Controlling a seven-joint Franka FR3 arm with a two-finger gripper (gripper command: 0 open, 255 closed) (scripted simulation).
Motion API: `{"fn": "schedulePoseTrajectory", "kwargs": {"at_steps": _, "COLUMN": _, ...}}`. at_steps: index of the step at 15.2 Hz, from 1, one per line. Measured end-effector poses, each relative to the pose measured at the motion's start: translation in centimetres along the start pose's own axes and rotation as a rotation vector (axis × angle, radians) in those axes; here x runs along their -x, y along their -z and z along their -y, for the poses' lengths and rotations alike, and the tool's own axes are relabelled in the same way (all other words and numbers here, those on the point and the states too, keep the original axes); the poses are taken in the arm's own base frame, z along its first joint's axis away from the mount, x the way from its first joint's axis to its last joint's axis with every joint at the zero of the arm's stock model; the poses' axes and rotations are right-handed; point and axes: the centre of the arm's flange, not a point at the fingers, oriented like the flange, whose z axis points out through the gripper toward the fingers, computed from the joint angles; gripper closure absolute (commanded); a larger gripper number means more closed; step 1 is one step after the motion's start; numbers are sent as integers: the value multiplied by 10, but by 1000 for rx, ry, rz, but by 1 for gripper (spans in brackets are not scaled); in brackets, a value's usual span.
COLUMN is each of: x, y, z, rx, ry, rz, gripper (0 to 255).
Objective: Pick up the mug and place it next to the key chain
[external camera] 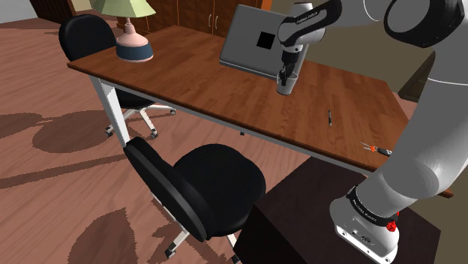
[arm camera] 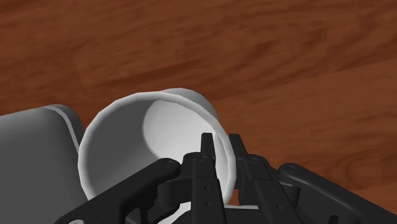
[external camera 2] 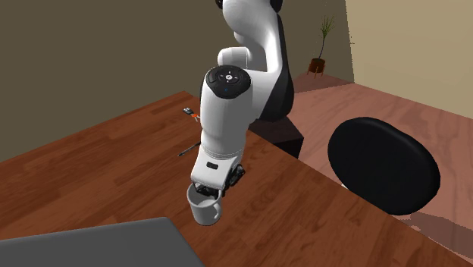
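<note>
Black two-finger end effector [arm camera: 221, 145] grips a plain white mug [arm camera: 140, 140] by its rim; brown wooden desk [arm camera: 286, 63] lies beneath; grey laptop [arm camera: 32, 149] sits just beside.

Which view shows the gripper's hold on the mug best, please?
The wrist view: the gripper clasps the mug by its rim, one finger inside. The shoulder and second exterior views show the mug under the gripper, the hold hidden.

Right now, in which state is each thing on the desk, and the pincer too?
Mug: upright, empty, clasped at its rim.
Pincer: shut on the mug's wall, one finger inside, one outside.
Laptop: open, lid raised.
Key chain: lying flat, apart from the mug.
Pen: lying flat.
Lamp: upright; lit or not, cannot tell.
</note>
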Motion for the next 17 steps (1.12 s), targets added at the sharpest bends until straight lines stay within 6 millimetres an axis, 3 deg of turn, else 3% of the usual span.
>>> {"fn": "schedulePoseTrajectory", "kwargs": {"at_steps": 17, "x": 9, "y": 87, "z": -6, "rx": 0, "ry": 0, "rz": 0, "gripper": 255}}
